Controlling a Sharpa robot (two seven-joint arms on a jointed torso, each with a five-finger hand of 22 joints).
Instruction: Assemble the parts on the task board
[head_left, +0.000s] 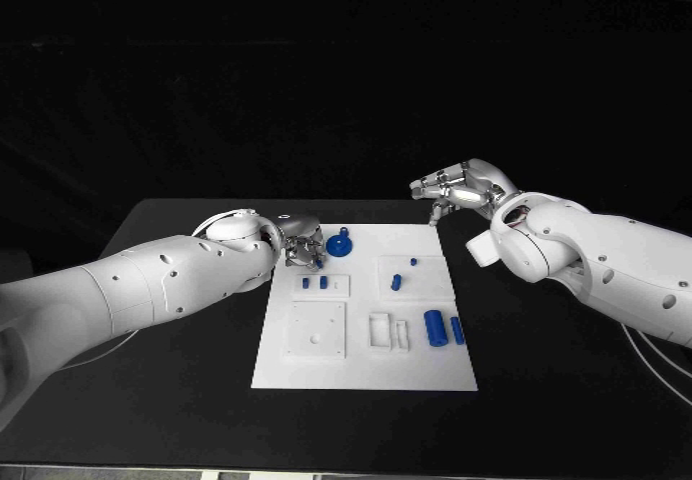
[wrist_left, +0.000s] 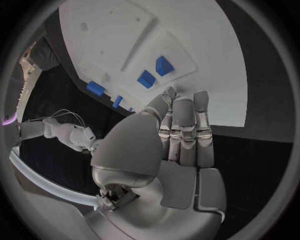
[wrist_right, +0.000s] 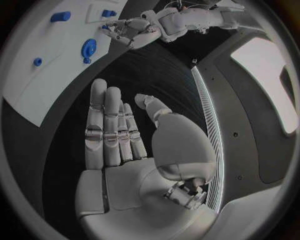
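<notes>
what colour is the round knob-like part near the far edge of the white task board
Blue: the round knob-like part on the white task board shows best in the head view.

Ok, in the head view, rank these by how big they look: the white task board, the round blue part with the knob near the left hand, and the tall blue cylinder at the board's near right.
1. Task board
2. Round blue part
3. Blue cylinder, though these two look nearly alike.

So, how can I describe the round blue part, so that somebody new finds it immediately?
Start at the white board in the middle of the black table, and go to its far edge, beside the left hand. The round blue part lies there. It is a flat disc, whereas the other blue pieces are small blocks or cylinders.
</notes>
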